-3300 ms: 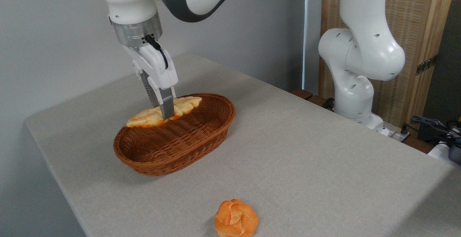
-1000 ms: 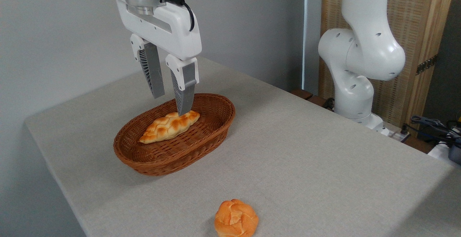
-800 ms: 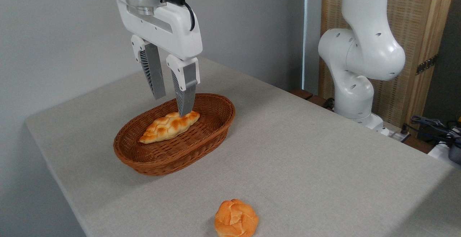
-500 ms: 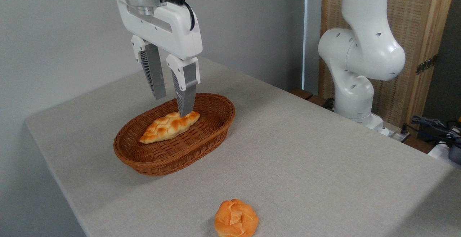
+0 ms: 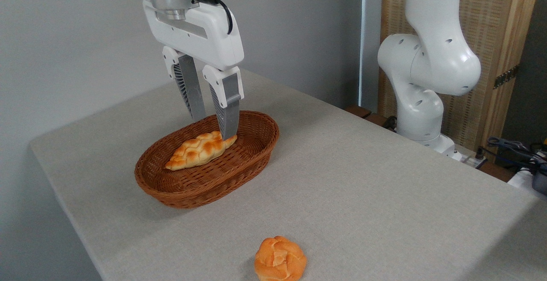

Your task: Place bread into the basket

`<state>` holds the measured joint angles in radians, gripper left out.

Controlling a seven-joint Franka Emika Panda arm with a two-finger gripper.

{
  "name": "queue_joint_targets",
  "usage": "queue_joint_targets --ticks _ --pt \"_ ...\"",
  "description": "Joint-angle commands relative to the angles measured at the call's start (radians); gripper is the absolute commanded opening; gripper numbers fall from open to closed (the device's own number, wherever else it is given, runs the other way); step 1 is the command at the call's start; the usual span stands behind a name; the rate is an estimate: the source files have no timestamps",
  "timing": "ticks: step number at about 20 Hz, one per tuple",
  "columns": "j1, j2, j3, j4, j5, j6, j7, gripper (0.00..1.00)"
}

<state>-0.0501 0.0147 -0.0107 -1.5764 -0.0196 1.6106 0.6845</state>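
The bread [image 5: 198, 150], a long braided golden loaf, lies inside the oval brown wicker basket [image 5: 239, 165] at the table's left. My gripper [image 5: 215, 128] hangs above the basket's far end, open, with nothing between its fingers. Its nearer fingertip overlaps the loaf's right tip in the picture; whether it touches the loaf I cannot tell.
A small round orange knotted bun [image 5: 280, 259] sits near the table's front edge. The arm's white base [image 5: 421, 101] stands beyond the table's right side, with cables [image 5: 513, 146] further right. The table's left edge runs close to the basket.
The bread, held over the basket rim 3.3 s ago, now lies inside it, released. Over the last second the open gripper has drifted slightly to the right.
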Motion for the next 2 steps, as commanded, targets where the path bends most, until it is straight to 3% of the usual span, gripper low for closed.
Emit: queue_joint_targets --ticks 1,2 --pt "-0.002 0.001 0.001 0.013 0.010 -0.028 0.012 1.00" --pt "-0.002 0.001 0.001 0.013 0.010 -0.028 0.010 1.00"
